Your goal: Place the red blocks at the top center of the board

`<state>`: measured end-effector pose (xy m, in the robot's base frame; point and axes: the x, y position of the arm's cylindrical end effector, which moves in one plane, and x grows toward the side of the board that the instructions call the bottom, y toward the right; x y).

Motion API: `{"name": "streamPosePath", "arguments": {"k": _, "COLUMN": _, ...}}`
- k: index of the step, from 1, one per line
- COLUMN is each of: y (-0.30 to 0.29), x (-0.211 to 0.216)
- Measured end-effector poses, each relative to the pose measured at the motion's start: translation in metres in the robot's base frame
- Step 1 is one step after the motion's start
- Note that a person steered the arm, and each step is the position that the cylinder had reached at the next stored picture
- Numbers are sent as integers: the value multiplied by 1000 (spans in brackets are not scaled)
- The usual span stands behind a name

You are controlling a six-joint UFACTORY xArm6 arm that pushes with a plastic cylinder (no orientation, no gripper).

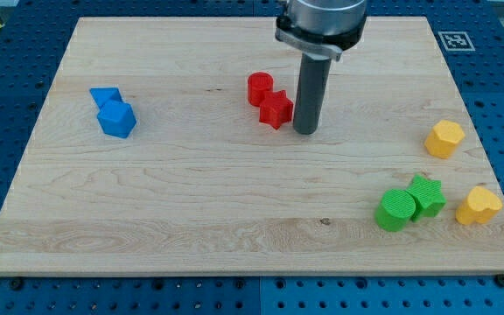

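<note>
Two red blocks sit together just above the board's middle: a red cylinder (pixel 260 88) and, touching it at its lower right, a red star (pixel 276 110). My tip (pixel 305 131) rests on the board right next to the star's right side, nearly touching it. The dark rod rises from there to the arm's grey mount at the view's top.
Two blue blocks (pixel 112 111) lie touching at the left. A green cylinder (pixel 395 210) and a green star (pixel 426 195) sit at the lower right, with a yellow block (pixel 479 206) to their right and another yellow block (pixel 444 138) above. The wooden board (pixel 191 219) is ringed by blue table.
</note>
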<state>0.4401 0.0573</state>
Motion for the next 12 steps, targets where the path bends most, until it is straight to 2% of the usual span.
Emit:
{"name": "streamPosePath", "arguments": {"k": 1, "y": -52, "x": 2}}
{"name": "streamPosePath", "arguments": {"k": 2, "y": -68, "x": -16}}
{"name": "streamPosePath", "arguments": {"k": 3, "y": -54, "x": -44}}
{"name": "streamPosePath", "arguments": {"k": 5, "y": -51, "x": -40}}
{"name": "streamPosePath", "arguments": {"k": 6, "y": -18, "x": -60}}
{"name": "streamPosePath", "arguments": {"k": 7, "y": 12, "x": -102}}
{"name": "streamPosePath", "arguments": {"k": 8, "y": 13, "x": -100}}
{"name": "streamPosePath", "arguments": {"k": 9, "y": 20, "x": -65}}
{"name": "streamPosePath", "arguments": {"k": 10, "y": 51, "x": -82}}
{"name": "streamPosePath", "arguments": {"k": 11, "y": 46, "x": -134}}
{"name": "streamPosePath", "arguments": {"k": 12, "y": 27, "x": -166}}
